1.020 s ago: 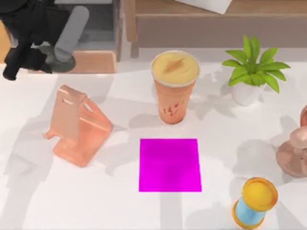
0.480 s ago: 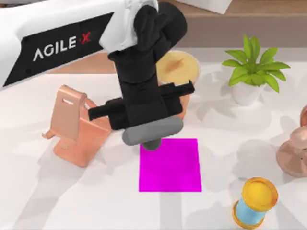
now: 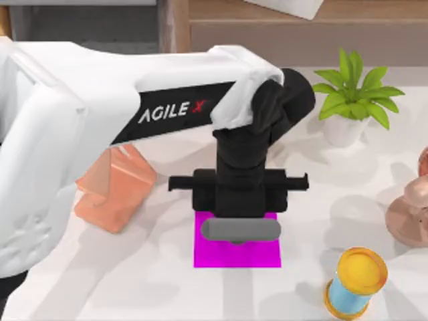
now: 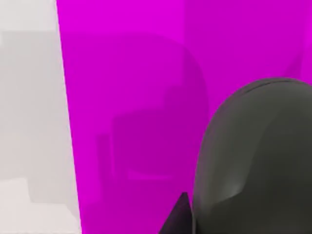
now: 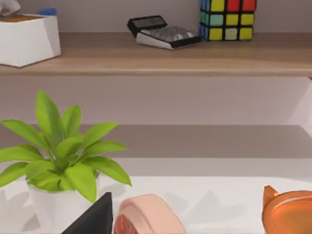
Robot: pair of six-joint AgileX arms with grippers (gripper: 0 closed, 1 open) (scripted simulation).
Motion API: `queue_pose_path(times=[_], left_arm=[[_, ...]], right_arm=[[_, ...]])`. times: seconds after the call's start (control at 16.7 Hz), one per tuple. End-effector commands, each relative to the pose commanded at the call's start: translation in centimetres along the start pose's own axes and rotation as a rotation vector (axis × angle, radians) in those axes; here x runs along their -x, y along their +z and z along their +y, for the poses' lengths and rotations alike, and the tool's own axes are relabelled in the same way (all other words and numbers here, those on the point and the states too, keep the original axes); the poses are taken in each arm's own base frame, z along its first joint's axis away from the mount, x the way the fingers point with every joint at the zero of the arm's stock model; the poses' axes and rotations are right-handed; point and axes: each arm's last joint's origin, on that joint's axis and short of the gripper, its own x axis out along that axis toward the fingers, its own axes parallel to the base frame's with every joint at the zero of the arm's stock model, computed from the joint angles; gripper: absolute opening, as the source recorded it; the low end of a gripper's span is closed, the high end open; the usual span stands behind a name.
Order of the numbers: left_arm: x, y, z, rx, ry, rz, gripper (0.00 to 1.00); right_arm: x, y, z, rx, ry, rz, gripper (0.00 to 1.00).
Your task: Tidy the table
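**Left arm reaching over the magenta mat at mid-table**

In the top view the left arm [image 3: 134, 127] is stretching from the left edge of the frame across to the centre, and its black wrist and left gripper [image 3: 239, 231] are hanging over the magenta mat [image 3: 237, 254], hiding the mat's upper part. A grey rounded object [image 3: 241, 229] is sitting at the gripper's tip; whether the jaws are wide or narrow cannot be told. The arm is also covering part of the orange phone stand [image 3: 114, 187] at centre left. The white table [image 3: 154, 281] is spreading across most of the frame. A potted plant [image 3: 354, 93] is standing upper right, a copper-pink object [image 3: 408, 214] at the right edge, and a yellow-topped blue spool [image 3: 354, 281] lower right.

The left wrist view is giving the mat [image 4: 131, 122] close up, with the grey object [image 4: 253, 156] over it.

The right wrist view is showing a wooden shelf [image 5: 156, 58] carrying a calculator [image 5: 163, 31], a colour cube [image 5: 226, 18] and a white box [image 5: 29, 39], with the plant [image 5: 63, 161] below.
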Motion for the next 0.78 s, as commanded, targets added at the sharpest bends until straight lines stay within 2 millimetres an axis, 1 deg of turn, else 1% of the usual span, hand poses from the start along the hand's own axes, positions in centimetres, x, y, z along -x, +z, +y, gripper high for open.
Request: queue_pose_path(times=[0.24,0.48,0.72,0.78], left_arm=[[0.0,-0.1,-0.1,0.003,0.002,-0.002,0.00],[-0.9,0.0,0.0,0.000,0.000,-0.001,0.00],[-1.0,0.0,0.0,0.000,0.000,0.000,0.00],[-1.0,0.0,0.0,0.000,0.000,0.000,0.08]], right_arm=[[0.0,0.0,0.0,0.000,0.000,0.000,1.00],[0.0,0.0,0.0,0.000,0.000,0.000,1.00],[0.0,0.0,0.0,0.000,0.000,0.000,1.00],[0.0,0.0,0.0,0.000,0.000,0.000,1.00]])
